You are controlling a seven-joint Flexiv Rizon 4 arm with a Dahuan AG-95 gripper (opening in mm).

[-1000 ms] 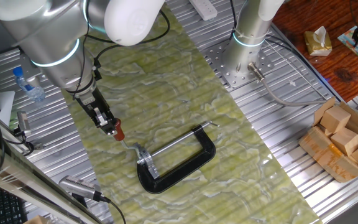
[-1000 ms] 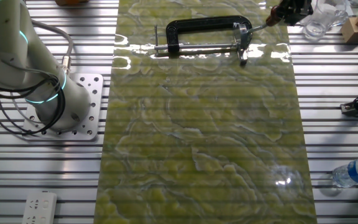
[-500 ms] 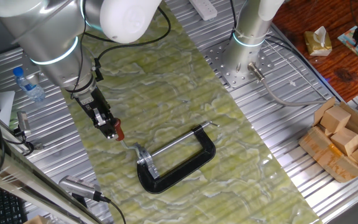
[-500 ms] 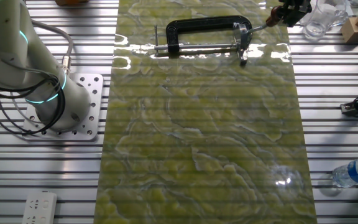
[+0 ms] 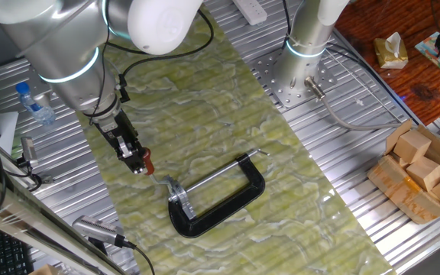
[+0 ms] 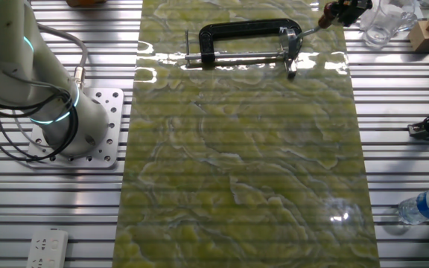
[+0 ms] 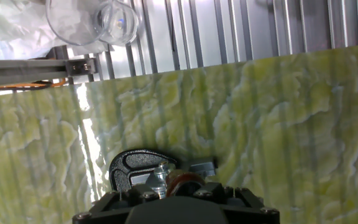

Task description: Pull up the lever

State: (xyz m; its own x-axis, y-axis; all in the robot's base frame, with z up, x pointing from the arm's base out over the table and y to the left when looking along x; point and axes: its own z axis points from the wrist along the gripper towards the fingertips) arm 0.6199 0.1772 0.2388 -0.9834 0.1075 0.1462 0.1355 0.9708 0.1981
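One fixed view: the thin bent silver lever with its red-brown knob (image 5: pixel 149 163) sits at the near-left end of the black C-shaped clamp frame (image 5: pixel 218 205), which lies flat on the green marbled mat (image 5: pixel 228 114) on the ribbed metal worktop (image 5: pixel 357 221). Your hand (image 5: pixel 138 163) is opening around that knob. Over the last second the knob has barely shifted, a touch back toward the clamp after a small drift away; the lever rod shows no clear rise. Judgement: fingers opening, knob being let go.

The other fixed view agrees: knob (image 6: pixel 326 18) between opening fingers at the mat's far edge, clamp unmoved.

Hand view: knob (image 7: pixel 180 181) between the fingers, clamp end just beyond. Watch that the clamp doesn't drag when you lift.
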